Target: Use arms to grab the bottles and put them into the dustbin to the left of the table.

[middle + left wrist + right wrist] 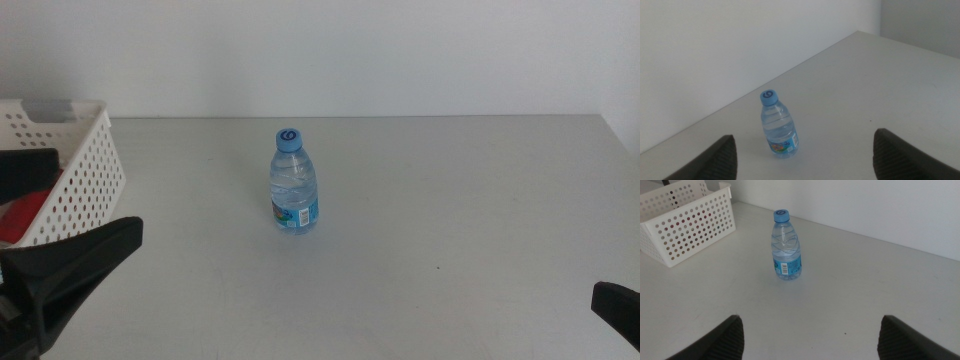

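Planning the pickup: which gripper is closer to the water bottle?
The left gripper, beside the basket; the right gripper sits farther off, on the right.

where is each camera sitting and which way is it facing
Middle view: sits above the table's near edge, looking forward and down at the bottle and bin; left hand at lower left, right hand at lower right.
Left wrist view: rides the left arm, looking across the table at the bottle; the left hand shows with jaws wide apart.
Right wrist view: rides the right arm, looking toward the bottle and bin; the right hand shows with jaws apart.
Shared: all three show the upright bottle, untouched.
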Robot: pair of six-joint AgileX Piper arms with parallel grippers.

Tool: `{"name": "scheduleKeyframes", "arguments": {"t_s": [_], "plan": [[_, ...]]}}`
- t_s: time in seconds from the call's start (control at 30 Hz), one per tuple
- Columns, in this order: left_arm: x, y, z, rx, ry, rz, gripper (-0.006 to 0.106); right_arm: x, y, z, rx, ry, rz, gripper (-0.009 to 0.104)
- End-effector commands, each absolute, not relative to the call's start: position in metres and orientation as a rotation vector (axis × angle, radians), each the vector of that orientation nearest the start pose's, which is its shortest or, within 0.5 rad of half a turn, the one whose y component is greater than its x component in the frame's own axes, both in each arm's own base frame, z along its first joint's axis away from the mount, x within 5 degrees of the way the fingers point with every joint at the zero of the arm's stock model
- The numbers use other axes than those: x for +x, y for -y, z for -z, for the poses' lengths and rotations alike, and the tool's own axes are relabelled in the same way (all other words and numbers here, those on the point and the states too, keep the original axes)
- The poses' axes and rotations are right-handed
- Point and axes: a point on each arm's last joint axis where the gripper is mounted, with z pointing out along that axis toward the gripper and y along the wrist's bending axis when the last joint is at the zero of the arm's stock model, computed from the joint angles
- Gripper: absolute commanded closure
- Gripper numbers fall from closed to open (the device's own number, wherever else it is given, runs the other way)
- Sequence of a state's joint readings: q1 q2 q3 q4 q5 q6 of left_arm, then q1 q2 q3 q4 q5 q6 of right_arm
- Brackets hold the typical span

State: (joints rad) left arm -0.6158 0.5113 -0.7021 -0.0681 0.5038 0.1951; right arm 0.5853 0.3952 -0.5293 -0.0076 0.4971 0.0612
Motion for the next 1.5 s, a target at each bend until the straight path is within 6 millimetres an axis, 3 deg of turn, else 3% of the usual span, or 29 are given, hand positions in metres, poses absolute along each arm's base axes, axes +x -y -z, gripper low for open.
{"name": "scheduleKeyframes", "arguments": {"t_s": [0.0,0.3,0.63,0.8,1.13,1.47], "plan": [[0.08,0.057,-0.379,0.616,-1.599,0.383,0.008,0.069,-0.045,-0.335,-0.478,-1.709,-0.448,0.024],[0.087,0.043,-0.38,0.458,-1.64,0.29,0.008,0.069,-0.045,-0.335,-0.478,-1.708,-0.447,0.024],[0.088,0.044,-0.385,0.428,-1.594,0.307,0.008,0.069,-0.045,-0.335,-0.478,-1.708,-0.447,0.024],[0.098,0.046,-0.368,0.399,-1.556,0.296,0.008,0.069,-0.045,-0.335,-0.478,-1.708,-0.447,0.024],[0.11,0.049,-0.305,0.338,-1.597,0.322,0.008,0.069,-0.045,-0.335,-0.478,-1.708,-0.447,0.024],[0.111,0.05,-0.296,0.36,-1.626,0.307,0.008,0.069,-0.045,-0.335,-0.478,-1.708,-0.447,0.024]]}}
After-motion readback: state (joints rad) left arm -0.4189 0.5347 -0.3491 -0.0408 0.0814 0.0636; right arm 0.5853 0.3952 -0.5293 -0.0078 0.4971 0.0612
